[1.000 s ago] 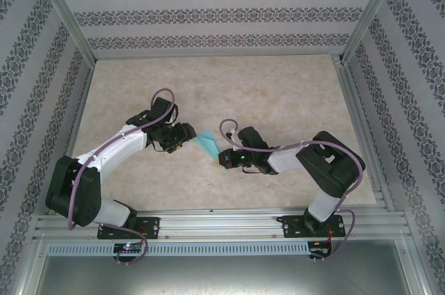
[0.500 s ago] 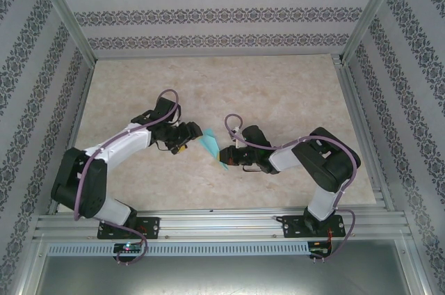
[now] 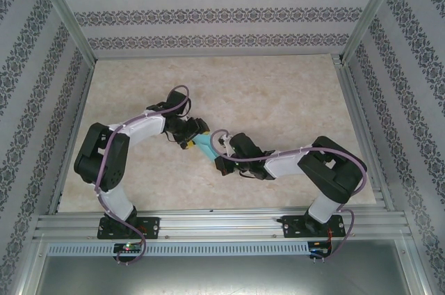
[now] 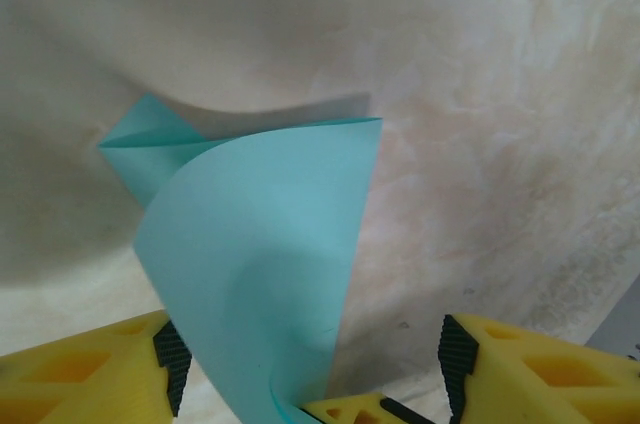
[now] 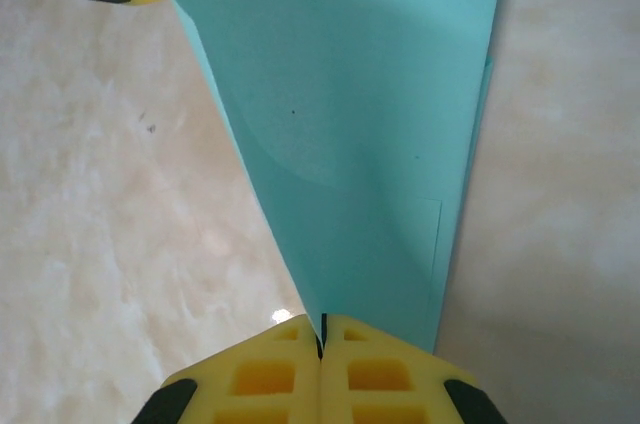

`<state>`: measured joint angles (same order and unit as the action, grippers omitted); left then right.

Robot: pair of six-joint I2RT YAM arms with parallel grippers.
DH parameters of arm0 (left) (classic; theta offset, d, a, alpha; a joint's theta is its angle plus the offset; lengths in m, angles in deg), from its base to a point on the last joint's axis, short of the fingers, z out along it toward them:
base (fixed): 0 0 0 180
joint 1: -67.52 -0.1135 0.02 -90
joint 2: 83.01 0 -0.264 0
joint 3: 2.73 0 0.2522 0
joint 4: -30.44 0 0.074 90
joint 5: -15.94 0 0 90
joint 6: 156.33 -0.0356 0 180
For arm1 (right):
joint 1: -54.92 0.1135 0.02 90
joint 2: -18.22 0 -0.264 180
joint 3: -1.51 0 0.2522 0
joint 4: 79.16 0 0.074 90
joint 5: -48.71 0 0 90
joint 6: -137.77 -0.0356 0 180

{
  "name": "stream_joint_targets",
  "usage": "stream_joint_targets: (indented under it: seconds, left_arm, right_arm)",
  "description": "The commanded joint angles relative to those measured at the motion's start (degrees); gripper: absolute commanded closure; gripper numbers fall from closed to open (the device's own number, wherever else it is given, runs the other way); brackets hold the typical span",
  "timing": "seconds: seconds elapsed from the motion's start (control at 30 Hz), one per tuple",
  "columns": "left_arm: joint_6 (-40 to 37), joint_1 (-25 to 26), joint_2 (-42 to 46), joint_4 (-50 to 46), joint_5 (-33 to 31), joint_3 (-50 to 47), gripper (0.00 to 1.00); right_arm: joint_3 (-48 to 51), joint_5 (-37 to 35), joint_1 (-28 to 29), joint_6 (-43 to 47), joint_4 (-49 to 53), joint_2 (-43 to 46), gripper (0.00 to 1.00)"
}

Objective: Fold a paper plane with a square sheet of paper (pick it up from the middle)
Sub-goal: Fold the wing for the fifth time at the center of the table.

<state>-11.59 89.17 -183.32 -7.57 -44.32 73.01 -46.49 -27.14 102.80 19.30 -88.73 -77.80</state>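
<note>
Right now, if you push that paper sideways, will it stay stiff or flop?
Probably floppy: the paper curls over in a soft bend between the open fingers of the left gripper. Likely very light, since the right gripper, shut, carries it by one pinched end. The visible folds may stiffen it a little lengthwise.

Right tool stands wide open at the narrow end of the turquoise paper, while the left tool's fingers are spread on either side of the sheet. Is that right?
Not quite. The right tool is shut, pinching the narrow end of the turquoise paper, as the right wrist view shows. The left tool does have its fingers spread on either side of the sheet.
</note>
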Motion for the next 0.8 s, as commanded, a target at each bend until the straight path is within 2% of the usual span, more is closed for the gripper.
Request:
stream_joint_targets:
  seconds: [0.0, 0.03, 0.2, 0.33, 0.37, 0.47, 0.57, 0.77]
  left_arm:
    - [0.3, -0.1, -0.57, -3.95, -1.05, 1.1, 0.37]
    - [0.2, -0.03, -0.74, -4.11, -0.9, 1.17, 0.39]
    - [-0.88, -0.12, -1.81, -4.99, -0.05, 1.9, 0.65]
    - [-2.24, -0.06, -1.99, -6.75, -0.71, 2.54, 0.77]
    - [-2.43, -0.11, -2.0, -6.97, -0.82, 2.54, 0.83]
    - [-2.71, -0.11, -1.99, -7.45, -1.09, 2.53, 0.93]
    - [-2.8, -0.18, -1.94, -7.65, -0.92, 2.62, 0.98]
    - [-2.77, -0.2, -1.46, -7.62, -0.25, 3.19, 1.0]
  right_arm:
    - [-0.92, -6.54, 1.36, 5.03, 1.89, 1.45, 0.96]
    - [-0.92, -6.98, 1.74, 5.54, 1.89, 1.46, 0.96]
    - [-1.18, -10.11, 3.61, 8.4, 2.07, 1.98, 0.95]
    - [-1.36, -12.35, 4.37, 9.71, 2.63, 2.55, 0.93]
    - [-1.42, -12.69, 4.46, 9.96, 2.88, 2.68, 0.92]
    - [-1.19, -14.15, 5.06, 11.54, 3.22, 3.2, 0.87]
    - [-0.83, -16.71, 6.26, 14.54, 3.92, 3.63, 0.77]
    - [-2.81, -22.35, 8.8, 20.88, 7.85, 2.55, 0.73]
